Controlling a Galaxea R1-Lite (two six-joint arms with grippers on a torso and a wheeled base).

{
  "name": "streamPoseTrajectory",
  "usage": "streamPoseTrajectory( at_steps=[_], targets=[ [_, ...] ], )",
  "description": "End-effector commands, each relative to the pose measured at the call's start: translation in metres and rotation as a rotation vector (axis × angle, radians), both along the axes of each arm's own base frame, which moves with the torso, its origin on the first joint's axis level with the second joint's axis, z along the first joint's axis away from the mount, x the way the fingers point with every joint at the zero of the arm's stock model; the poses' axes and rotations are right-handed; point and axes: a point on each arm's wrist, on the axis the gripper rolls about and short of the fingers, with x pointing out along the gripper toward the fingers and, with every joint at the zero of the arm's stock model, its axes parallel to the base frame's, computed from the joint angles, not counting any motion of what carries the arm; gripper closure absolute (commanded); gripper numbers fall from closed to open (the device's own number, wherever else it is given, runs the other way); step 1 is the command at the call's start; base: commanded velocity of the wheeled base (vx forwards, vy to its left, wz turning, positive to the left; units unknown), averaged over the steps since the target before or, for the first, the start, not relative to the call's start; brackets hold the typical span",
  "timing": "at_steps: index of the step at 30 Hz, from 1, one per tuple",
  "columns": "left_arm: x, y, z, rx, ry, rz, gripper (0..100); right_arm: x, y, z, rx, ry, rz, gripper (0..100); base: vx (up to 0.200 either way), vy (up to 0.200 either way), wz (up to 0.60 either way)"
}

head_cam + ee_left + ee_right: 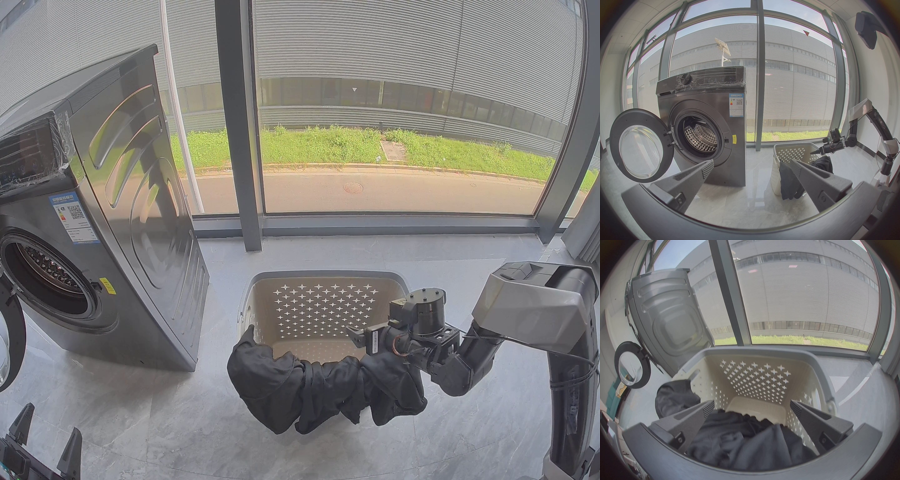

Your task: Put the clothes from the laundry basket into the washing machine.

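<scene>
While my right gripper (pixel 751 404) hangs with jaws apart just above the near rim of the basket (pixel 250 299), the clothes (pixel 325 387) lie draped over that rim, half inside, half spilling outside. If I close on only a thin fold, the bundle may slip to the floor (pixel 187 425) beside the basket, or snag the rim and drag the basket along. My left gripper (pixel 47 437), also apart, sits well left of the basket.

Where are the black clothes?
In the head view, the black clothes hang over the near rim of the cream plastic laundry basket, right of the grey washing machine.
</scene>
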Motion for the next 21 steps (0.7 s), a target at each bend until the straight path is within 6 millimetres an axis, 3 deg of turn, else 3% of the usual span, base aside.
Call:
streamPoseTrajectory(
  at_steps=[1, 6, 21],
  targets=[
    [0.000, 0.000, -0.005, 0.001, -0.001, 0.000, 0, -0.019, -0.020, -0.012, -0.059, 0.082, -0.020, 0, 0.000, 0.000, 0.00],
    [0.000, 0.000, -0.005, 0.001, -0.001, 0.000, 0, -0.014, -0.033, -0.019, -0.082, 0.092, -0.046, 0, 0.000, 0.000, 0.00],
    [0.000, 0.000, -0.005, 0.002, -0.001, 0.000, 0, -0.023, -0.040, -0.030, -0.123, 0.134, -0.059, 0, 0.000, 0.000, 0.00]
  ],
)
